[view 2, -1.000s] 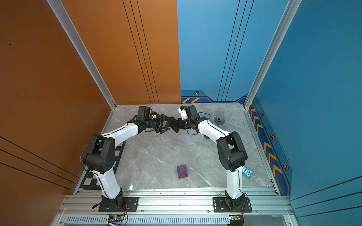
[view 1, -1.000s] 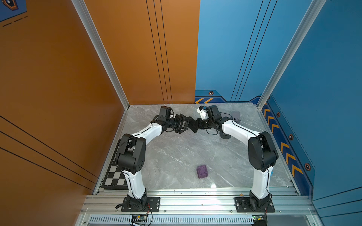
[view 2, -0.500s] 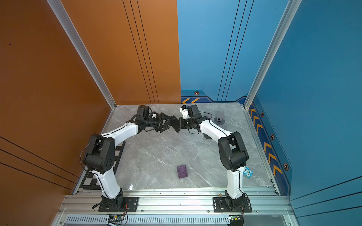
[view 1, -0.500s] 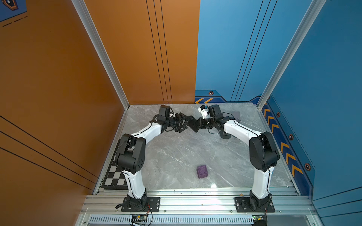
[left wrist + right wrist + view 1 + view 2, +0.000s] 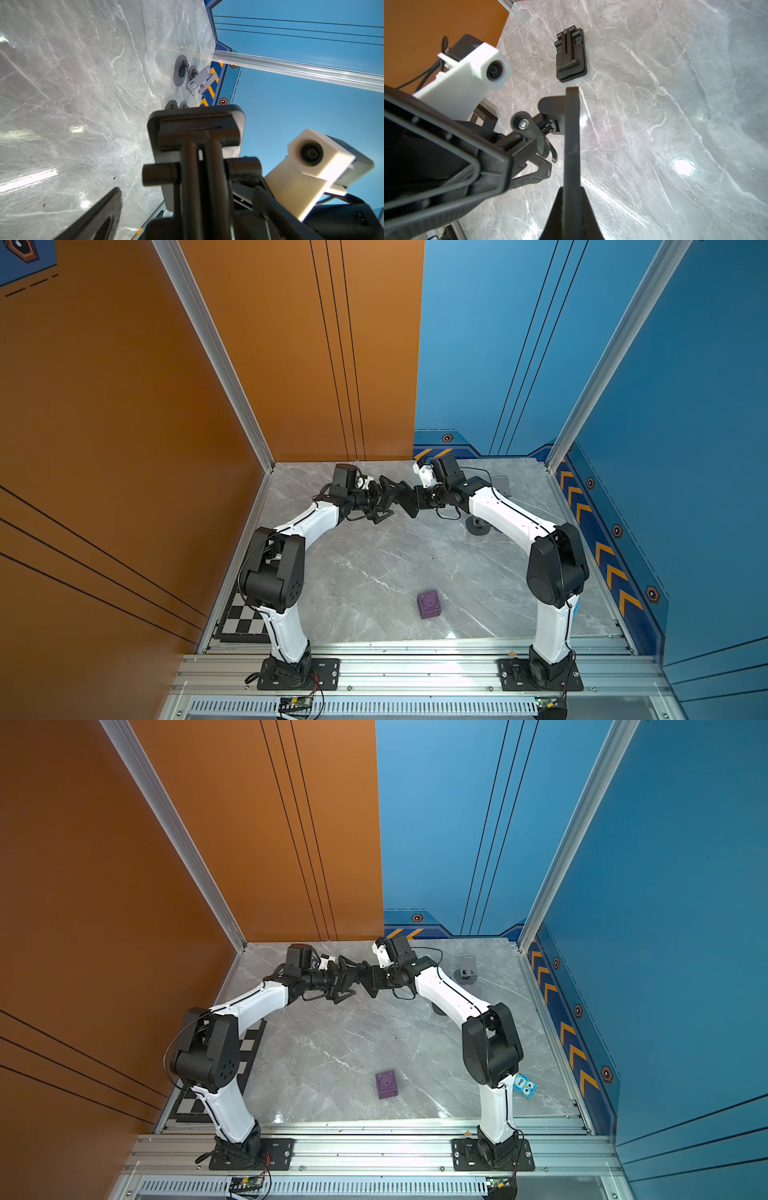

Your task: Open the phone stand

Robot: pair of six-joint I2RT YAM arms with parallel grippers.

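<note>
The black phone stand (image 5: 409, 506) (image 5: 368, 982) hangs in the air over the back middle of the table, between my two grippers. My right gripper (image 5: 420, 499) (image 5: 572, 193) is shut on the edge of its flat plate (image 5: 572, 135). In the left wrist view the stand (image 5: 195, 128) faces the camera, its two arms folded close together. My left gripper (image 5: 386, 502) (image 5: 348, 979) (image 5: 187, 190) is open. Its fingers (image 5: 99, 214) stand wide on either side of the stand's arms.
A second black stand (image 5: 571, 54) lies folded flat on the table. A grey stand (image 5: 466, 969) (image 5: 199, 80) sits at the back right, beside a black disc base (image 5: 478, 526). A purple cube (image 5: 429, 604) lies near the front, a blue owl toy (image 5: 524, 1085) by the right arm.
My left gripper's jaws have spread wide off the stand. The right gripper keeps its hold and both arms stay almost where they were.
</note>
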